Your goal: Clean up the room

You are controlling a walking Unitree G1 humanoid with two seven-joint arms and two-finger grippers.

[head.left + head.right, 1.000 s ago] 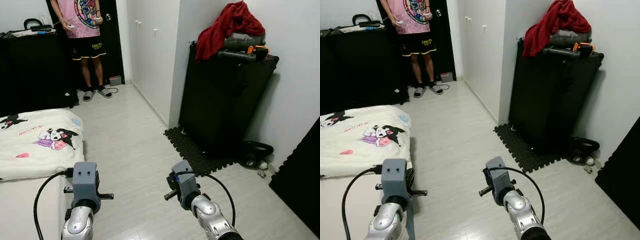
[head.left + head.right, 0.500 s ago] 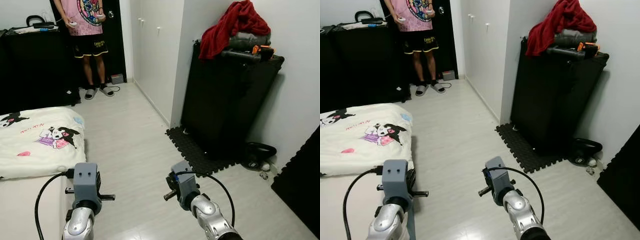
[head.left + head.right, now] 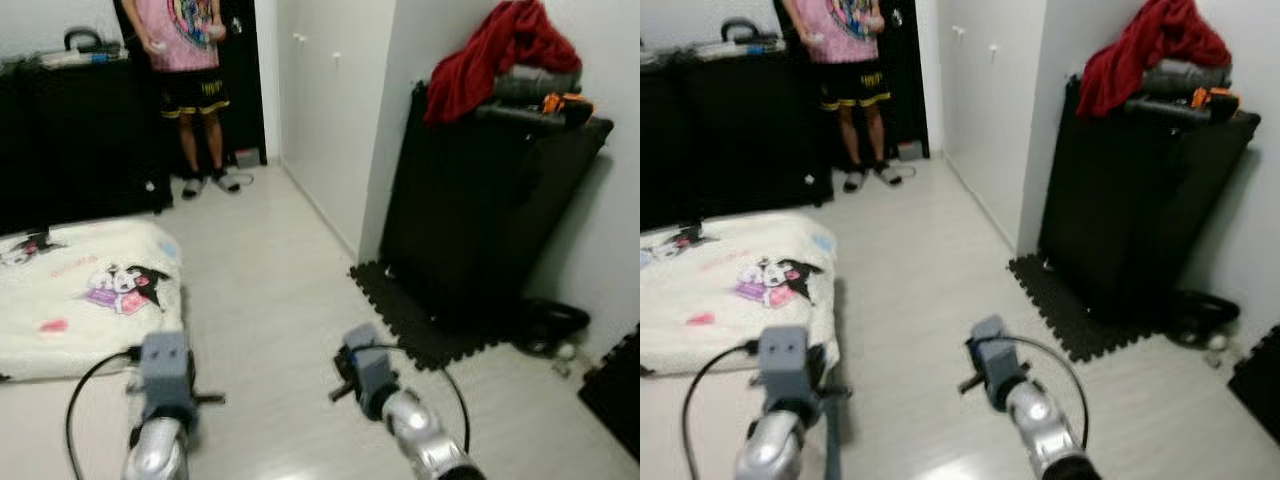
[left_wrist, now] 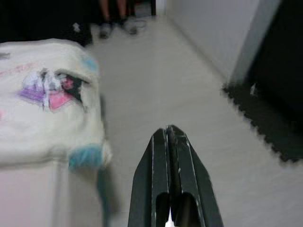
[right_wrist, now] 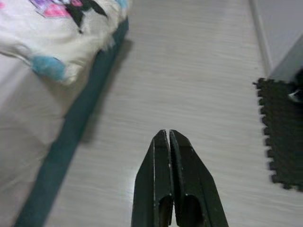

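A red garment [image 3: 505, 50] lies heaped on a tall black cabinet [image 3: 490, 210] at the right wall, beside some dark gear with an orange piece [image 3: 562, 101]. A cream blanket with cartoon prints [image 3: 80, 300] covers the bed at my left. Both arms are held low in front of me over the pale floor. My left gripper [image 4: 169, 130] is shut with nothing in it, near the bed's corner. My right gripper [image 5: 164, 132] is also shut and holds nothing, above bare floorboards between the bed edge and a black foam mat [image 5: 284, 127].
A person [image 3: 185, 60] stands at the far end by a dark door, holding controllers. A black dresser [image 3: 70, 140] lines the back left, white wardrobe doors [image 3: 330, 100] the right. A foam mat [image 3: 420, 315] and a dark round object [image 3: 550, 325] lie at the cabinet's foot.
The whole picture has shifted rightward and become blurred, so the camera has moved. Both arms have moved and turned, and both grippers stay shut.
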